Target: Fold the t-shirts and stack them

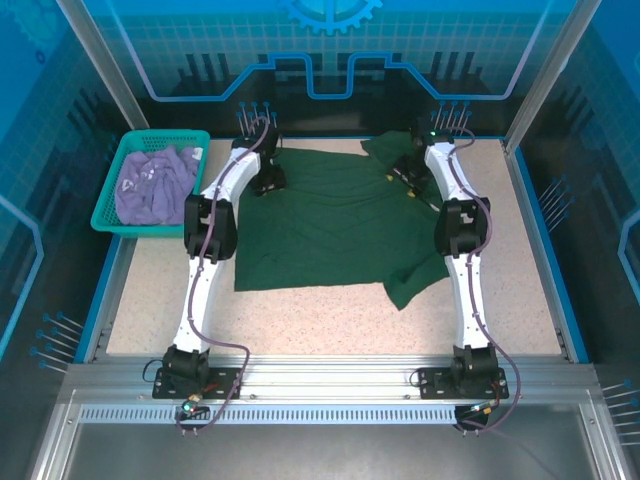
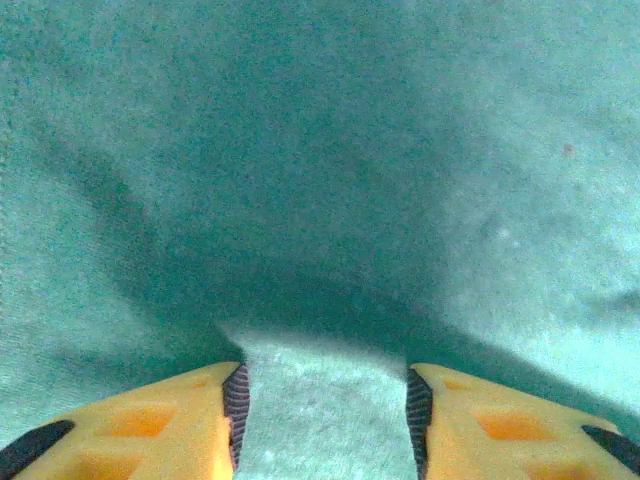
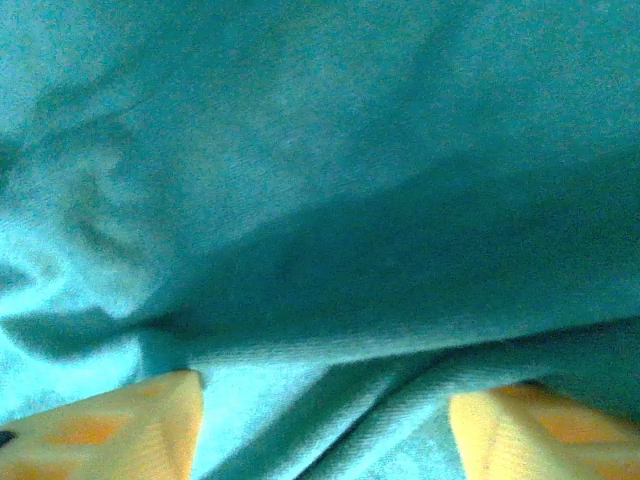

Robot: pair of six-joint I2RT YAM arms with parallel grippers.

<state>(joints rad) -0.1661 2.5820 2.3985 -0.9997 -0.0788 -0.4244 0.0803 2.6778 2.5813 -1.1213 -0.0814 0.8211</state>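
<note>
Top external view, left to right: teal basket [image 1: 110,190] at the far left of the table [image 1: 330,320], lavender t-shirt [image 1: 152,185] crumpled inside it, not yet folded. Next, the left gripper [image 1: 268,182] is down on the far left edge of the green t-shirt [image 1: 330,235]. That shirt lies spread mostly flat mid-table between the 2 arms, with a flap sticking out at its near right corner. The right gripper [image 1: 408,172] sits at the far right, by a bunched sleeve. The overhead gives the whole-shirt layout; the wrist views give the jaw gap and the weave close up. Left wrist: left gripper [image 2: 325,410] jaws moderately apart, flat cloth between them, nothing pinched. Right wrist: right gripper [image 3: 325,425] jaws wide, with a loose ridged fold lying between the pads, not clamped as far as I can tell. Judgement: the cloth is light, limp and quick to wrinkle, and not slippery. Best to pinch the hem or shoulder edge at 2 corners, 1 per gripper, so it lifts evenly.
</note>
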